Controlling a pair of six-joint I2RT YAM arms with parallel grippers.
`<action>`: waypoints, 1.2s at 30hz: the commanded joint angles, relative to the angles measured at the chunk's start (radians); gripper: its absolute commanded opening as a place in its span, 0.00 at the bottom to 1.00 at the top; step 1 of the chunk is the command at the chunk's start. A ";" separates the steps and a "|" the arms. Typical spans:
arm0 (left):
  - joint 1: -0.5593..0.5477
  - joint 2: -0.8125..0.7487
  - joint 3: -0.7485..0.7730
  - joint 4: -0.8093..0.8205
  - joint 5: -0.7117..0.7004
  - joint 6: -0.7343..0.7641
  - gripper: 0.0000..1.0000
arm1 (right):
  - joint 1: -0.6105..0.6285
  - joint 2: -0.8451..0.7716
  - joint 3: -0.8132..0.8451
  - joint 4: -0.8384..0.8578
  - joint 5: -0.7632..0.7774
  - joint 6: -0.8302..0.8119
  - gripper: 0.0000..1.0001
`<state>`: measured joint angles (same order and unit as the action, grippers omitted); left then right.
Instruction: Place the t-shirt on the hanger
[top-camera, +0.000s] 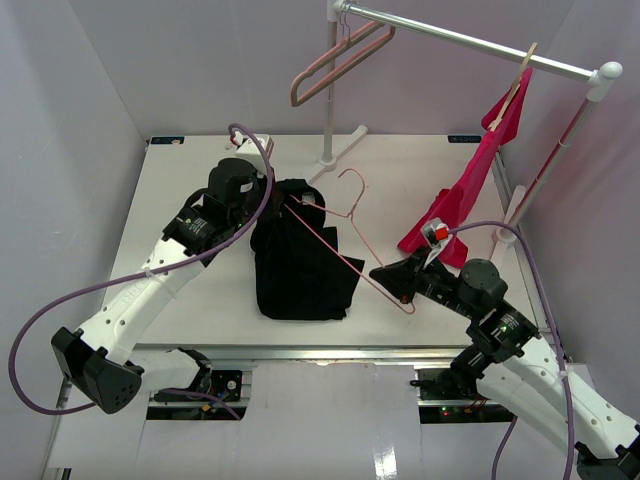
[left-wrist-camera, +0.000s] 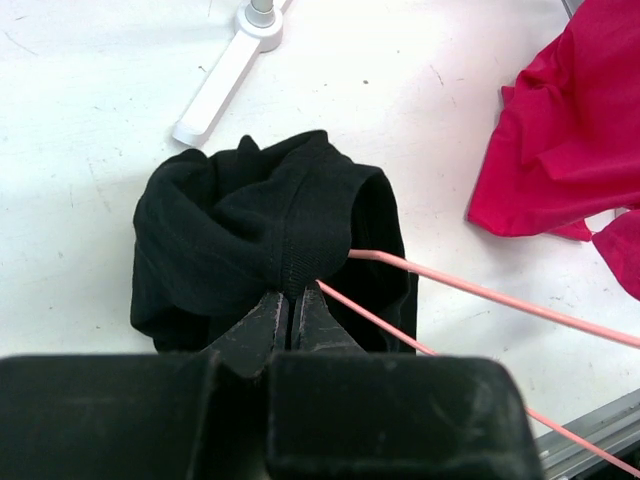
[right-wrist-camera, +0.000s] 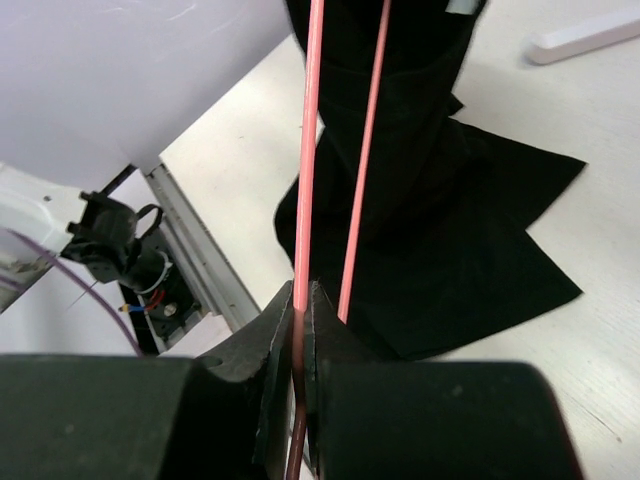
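Observation:
The black t-shirt (top-camera: 300, 260) hangs bunched over the table, lifted at its top left. My left gripper (top-camera: 268, 196) is shut on a fold of its collar; the left wrist view shows the t-shirt (left-wrist-camera: 250, 230) pinched at my left gripper (left-wrist-camera: 294, 297). The thin salmon-pink wire hanger (top-camera: 350, 235) has one end inside the shirt's neck, its hook pointing up. My right gripper (top-camera: 402, 284) is shut on the hanger's other end. In the right wrist view the hanger wire (right-wrist-camera: 306, 150) runs between the shut jaws of my right gripper (right-wrist-camera: 301, 290) toward the t-shirt (right-wrist-camera: 440, 200).
A red shirt (top-camera: 470, 185) on a pale wooden hanger (top-camera: 515, 80) hangs from the white rail (top-camera: 470, 42) at the back right. Thicker dusty-pink hangers (top-camera: 335, 65) hang at the rail's left end. The rail's stand foot (top-camera: 335, 160) sits behind the t-shirt.

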<state>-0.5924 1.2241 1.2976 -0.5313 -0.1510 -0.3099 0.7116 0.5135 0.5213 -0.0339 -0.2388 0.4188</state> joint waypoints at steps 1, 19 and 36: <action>-0.001 0.001 0.018 0.023 0.049 0.026 0.00 | 0.000 0.022 -0.001 0.192 -0.127 0.002 0.08; -0.001 -0.101 -0.031 0.152 0.462 0.029 0.00 | 0.001 0.417 0.027 0.558 -0.205 0.060 0.08; -0.003 -0.140 -0.063 0.070 0.672 0.061 0.74 | 0.000 0.343 -0.166 1.040 -0.074 0.056 0.08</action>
<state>-0.5914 1.1139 1.1800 -0.3999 0.5033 -0.2859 0.7085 0.9210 0.3975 0.7689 -0.3626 0.4911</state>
